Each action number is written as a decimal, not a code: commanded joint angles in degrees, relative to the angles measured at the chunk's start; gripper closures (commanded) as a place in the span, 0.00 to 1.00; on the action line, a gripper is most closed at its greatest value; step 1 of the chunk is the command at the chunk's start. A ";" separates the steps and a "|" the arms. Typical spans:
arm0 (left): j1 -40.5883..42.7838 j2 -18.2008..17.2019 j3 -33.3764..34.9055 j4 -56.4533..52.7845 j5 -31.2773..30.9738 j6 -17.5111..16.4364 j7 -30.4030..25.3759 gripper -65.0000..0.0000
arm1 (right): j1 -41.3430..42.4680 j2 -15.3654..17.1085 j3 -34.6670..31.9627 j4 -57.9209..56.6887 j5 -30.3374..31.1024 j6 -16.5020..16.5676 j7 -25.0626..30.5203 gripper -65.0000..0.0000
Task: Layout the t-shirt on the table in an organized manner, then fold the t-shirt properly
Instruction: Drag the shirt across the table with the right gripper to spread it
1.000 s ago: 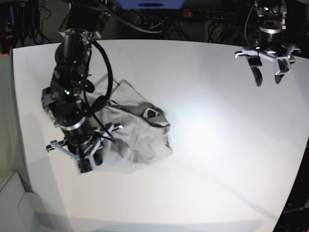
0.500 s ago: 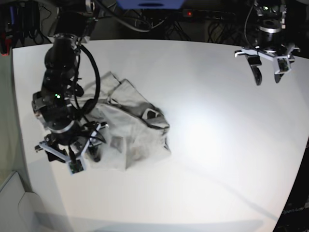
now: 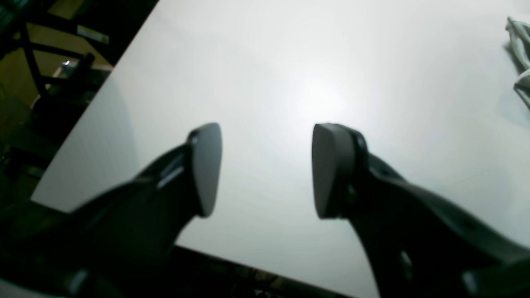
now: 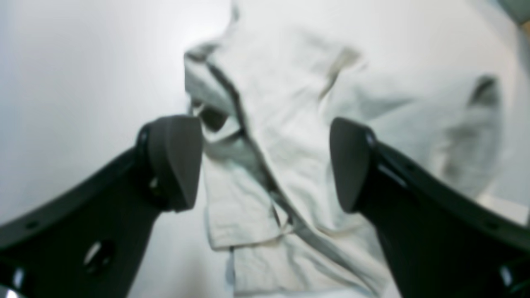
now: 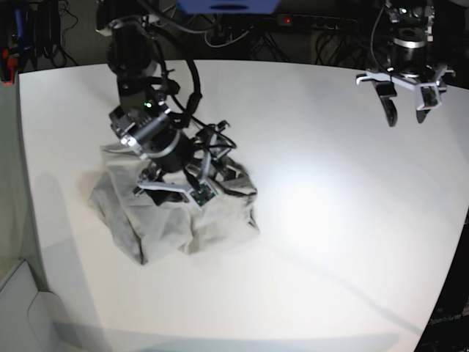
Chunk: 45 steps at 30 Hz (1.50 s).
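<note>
Right pincer (image 4: 265, 165) spread wide above the crumpled t-shirt (image 4: 298, 136), empty, its wrist view showing folds the base view hides, left pincer (image 5: 405, 116) half open, over bare table (image 3: 290, 62), shirt's edge barely visible

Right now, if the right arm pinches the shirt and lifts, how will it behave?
The shirt is probably floppy: it lies bunched in soft folds, so it should drape and sag. It likely drags easily over the smooth table. The right gripper fingers are open above it.

Left gripper (image 3: 267, 169) fingers (image 3: 205, 165) half open over the table (image 3: 290, 62) — t-shirt (image 3: 521, 49) at far edge.
</note>
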 commanded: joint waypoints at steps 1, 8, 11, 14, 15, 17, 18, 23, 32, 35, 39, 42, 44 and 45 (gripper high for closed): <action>0.30 -0.36 -0.24 0.93 0.01 0.05 -1.48 0.48 | 1.17 -0.15 0.00 -0.89 0.20 -0.01 1.61 0.25; 0.22 -0.36 -0.24 0.93 0.01 0.05 -1.48 0.48 | 3.54 -0.86 0.44 -11.17 0.20 -0.01 6.44 0.25; 0.22 -0.36 -0.33 0.93 0.01 0.05 -1.48 0.48 | 3.72 -0.68 0.44 -13.55 0.20 -0.01 7.94 0.25; 0.13 -0.36 -0.33 0.93 0.01 0.05 -1.48 0.48 | 3.72 -0.59 0.44 -14.69 0.20 -0.01 9.52 0.25; 0.13 -0.36 -0.33 0.93 0.01 0.05 -1.48 0.48 | 3.80 -0.59 0.44 -15.04 0.20 -0.01 9.69 0.25; -0.05 -0.36 -0.33 0.93 0.01 0.05 -1.48 0.48 | 4.51 -0.59 0.88 -15.39 0.20 -0.01 9.69 0.25; -0.05 -0.36 -0.33 0.93 0.01 0.05 -1.48 0.48 | 4.68 -0.59 1.58 -15.39 0.20 -0.01 9.69 0.25; -0.22 -0.36 -0.33 0.93 0.01 0.05 -1.48 0.48 | 6.00 -0.51 5.45 -15.66 0.20 -0.01 9.61 0.26; -1.10 -0.36 -0.33 0.93 0.01 0.05 -1.48 0.48 | 6.00 0.73 5.72 -20.05 0.28 0.25 9.61 0.46; -1.19 -0.36 -0.33 0.93 0.01 0.05 -1.48 0.48 | 6.00 0.73 5.72 -19.88 0.28 0.25 9.61 0.52; -1.19 -0.36 -0.33 0.93 0.01 0.05 -1.48 0.48 | 6.00 0.73 5.72 -20.05 0.28 0.25 9.61 0.72; -1.19 -0.36 -0.33 0.93 0.01 0.05 -1.48 0.48 | 6.35 0.73 5.98 -20.23 0.20 -0.01 9.52 0.98; -1.19 -0.36 -0.33 0.93 0.01 0.05 -1.48 0.48 | 6.44 0.73 5.98 -19.70 0.20 -0.01 9.61 1.00; -1.19 -0.36 -0.33 0.93 0.01 0.05 -1.48 0.48 | 6.62 0.73 5.98 -19.17 0.20 -0.01 9.61 1.00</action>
